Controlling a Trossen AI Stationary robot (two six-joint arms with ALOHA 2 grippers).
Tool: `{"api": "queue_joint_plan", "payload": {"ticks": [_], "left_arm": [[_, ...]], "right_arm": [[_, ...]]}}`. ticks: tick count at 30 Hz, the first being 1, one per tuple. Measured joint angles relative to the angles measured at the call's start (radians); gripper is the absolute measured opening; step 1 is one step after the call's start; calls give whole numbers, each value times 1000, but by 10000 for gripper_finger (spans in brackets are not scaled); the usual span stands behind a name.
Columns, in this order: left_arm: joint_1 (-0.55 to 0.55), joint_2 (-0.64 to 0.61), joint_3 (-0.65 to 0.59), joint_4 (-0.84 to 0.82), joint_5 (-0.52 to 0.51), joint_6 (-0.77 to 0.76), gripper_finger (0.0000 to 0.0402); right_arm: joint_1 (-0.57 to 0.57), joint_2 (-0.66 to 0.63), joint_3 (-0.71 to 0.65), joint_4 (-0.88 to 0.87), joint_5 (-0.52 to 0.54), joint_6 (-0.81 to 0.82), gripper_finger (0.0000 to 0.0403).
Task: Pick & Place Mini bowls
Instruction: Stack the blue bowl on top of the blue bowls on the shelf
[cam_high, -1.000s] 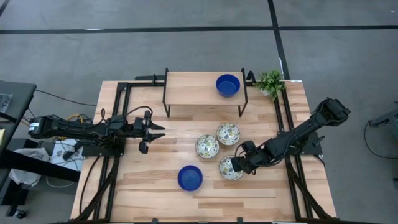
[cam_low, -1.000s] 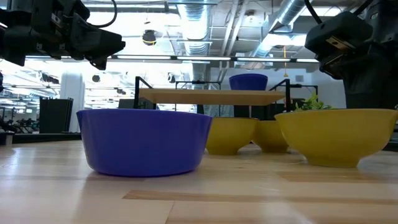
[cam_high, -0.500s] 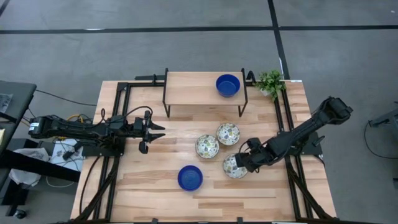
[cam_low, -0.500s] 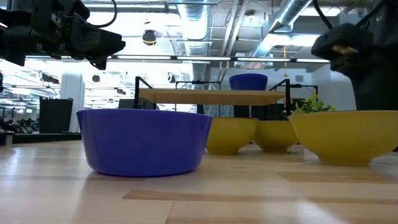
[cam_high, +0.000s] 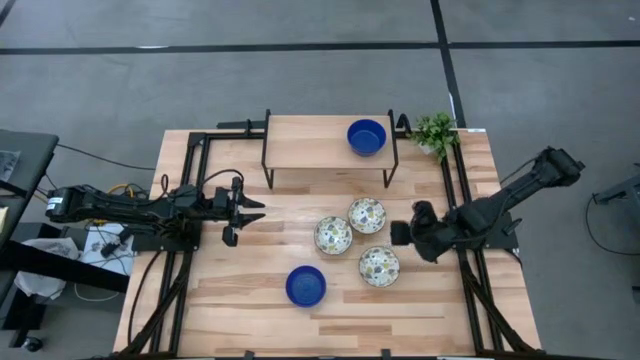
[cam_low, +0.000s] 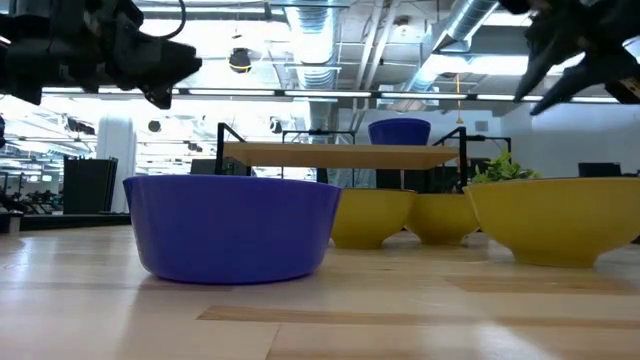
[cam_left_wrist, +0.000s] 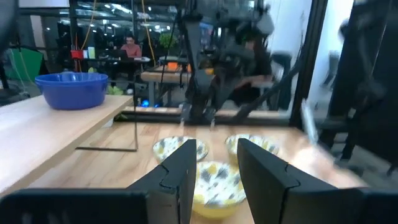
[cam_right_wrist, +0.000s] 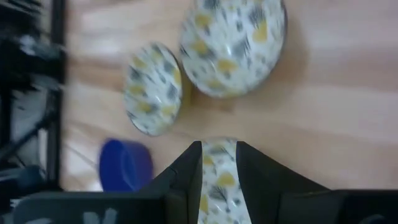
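High view: two blue bowls, three patterned bowls; right tool part-open, empty.

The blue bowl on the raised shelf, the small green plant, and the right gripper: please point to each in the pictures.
blue bowl on the raised shelf (cam_high: 367, 137), high view, its inside.
small green plant (cam_high: 435, 132), high view, its leaves.
right gripper (cam_high: 405, 233), high view, between its fingertips.

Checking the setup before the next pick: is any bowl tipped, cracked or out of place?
Nothing stands out. All five bowls sit upright: one blue bowl on the shelf, the other blue and three patterned bowls on the table.
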Motion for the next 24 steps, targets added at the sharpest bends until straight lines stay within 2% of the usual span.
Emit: {"api": "queue_joint_plan", "payload": {"ticks": [3,6,9,12,16,20,24], "left_arm": [[-1,0,0,78,0,-193,116],[-1,0,0,138,0,-399,116],[-6,0,0,157,51,-489,116],[-42,4,12,153,132,-487,116],[-115,48,77,158,135,-427,116],[-169,146,172,142,136,-343,116],[-189,266,289,27,135,-330,116]], "right_arm": [[15,-51,0,-59,59,-13,87],[33,-87,0,-135,73,-39,87],[45,-106,0,-198,76,-61,87],[57,-121,0,-236,82,-92,87],[79,-149,0,-238,107,-173,87],[105,-193,0,-238,159,-228,87],[130,-272,0,-223,234,-316,87]]}}
